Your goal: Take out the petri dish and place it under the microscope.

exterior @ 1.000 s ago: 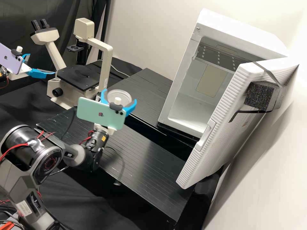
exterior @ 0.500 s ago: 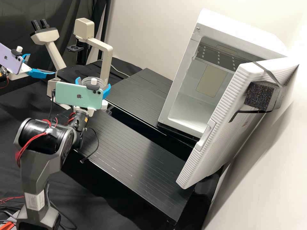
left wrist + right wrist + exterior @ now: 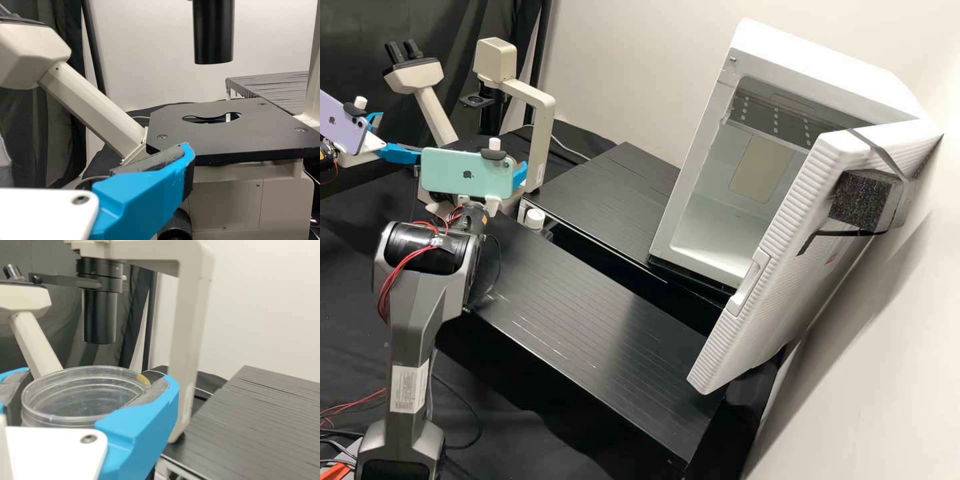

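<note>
The right gripper (image 3: 520, 175) is low in front of the microscope (image 3: 541, 127), partly hidden behind its green phone. In the right wrist view, the right gripper (image 3: 97, 380) is shut on the clear petri dish (image 3: 82, 397), one finger on either side of its rim. The microscope's black tube (image 3: 99, 315) stands beyond the dish. The left gripper (image 3: 407, 135) stays open at the far left, beside the microscope. In the left wrist view, a finger of the left gripper (image 3: 142, 195) is near the black stage (image 3: 210, 135), which bears no dish.
The white incubator (image 3: 713, 233) stands at the right, its door (image 3: 773, 267) swung open. Black ridged platforms (image 3: 587, 287) lie between it and the microscope. The microscope's eyepiece tube (image 3: 433, 110) rises close to the left gripper.
My right gripper has moved leftward and farther back, carrying the dish from above the platform to the microscope. The left arm has kept still.
</note>
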Robot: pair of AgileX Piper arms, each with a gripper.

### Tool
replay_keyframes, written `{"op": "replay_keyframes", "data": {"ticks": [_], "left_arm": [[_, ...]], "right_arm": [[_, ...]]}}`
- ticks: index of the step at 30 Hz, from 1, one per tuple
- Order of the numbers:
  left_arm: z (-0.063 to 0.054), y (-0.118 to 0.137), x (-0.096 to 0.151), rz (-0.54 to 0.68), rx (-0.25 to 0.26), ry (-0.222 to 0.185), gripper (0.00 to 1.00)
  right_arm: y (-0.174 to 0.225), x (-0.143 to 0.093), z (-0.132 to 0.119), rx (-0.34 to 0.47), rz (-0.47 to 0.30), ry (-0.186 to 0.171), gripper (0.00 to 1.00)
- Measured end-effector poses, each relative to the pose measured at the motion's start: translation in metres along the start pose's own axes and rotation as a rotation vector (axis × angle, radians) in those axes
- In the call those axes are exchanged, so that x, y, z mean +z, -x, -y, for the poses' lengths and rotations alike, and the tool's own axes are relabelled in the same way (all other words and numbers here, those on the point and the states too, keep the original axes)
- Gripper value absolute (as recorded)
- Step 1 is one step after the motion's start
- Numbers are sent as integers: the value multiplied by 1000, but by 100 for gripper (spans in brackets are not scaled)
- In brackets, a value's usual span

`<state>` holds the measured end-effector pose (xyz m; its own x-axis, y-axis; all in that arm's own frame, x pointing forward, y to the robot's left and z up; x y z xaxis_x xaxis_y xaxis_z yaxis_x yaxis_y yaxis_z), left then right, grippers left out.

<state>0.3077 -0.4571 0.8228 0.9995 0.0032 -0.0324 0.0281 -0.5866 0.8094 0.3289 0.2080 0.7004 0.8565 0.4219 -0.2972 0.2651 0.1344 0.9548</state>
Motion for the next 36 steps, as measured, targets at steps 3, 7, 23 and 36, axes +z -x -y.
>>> {"op": "replay_keyframes", "data": {"ticks": [3,7,23,36], "left_arm": [[0,0,0,0,0,0,100],[0,0,0,0,0,0,100],[0,0,0,0,0,0,100],[0,0,0,0,0,0,100]], "right_arm": [[-14,-5,4,-6,-2,16,0],[-33,-9,8,-16,5,8,0],[-100,-6,31,-54,98,-22,0],[-132,-17,42,-52,100,4,0]]}}
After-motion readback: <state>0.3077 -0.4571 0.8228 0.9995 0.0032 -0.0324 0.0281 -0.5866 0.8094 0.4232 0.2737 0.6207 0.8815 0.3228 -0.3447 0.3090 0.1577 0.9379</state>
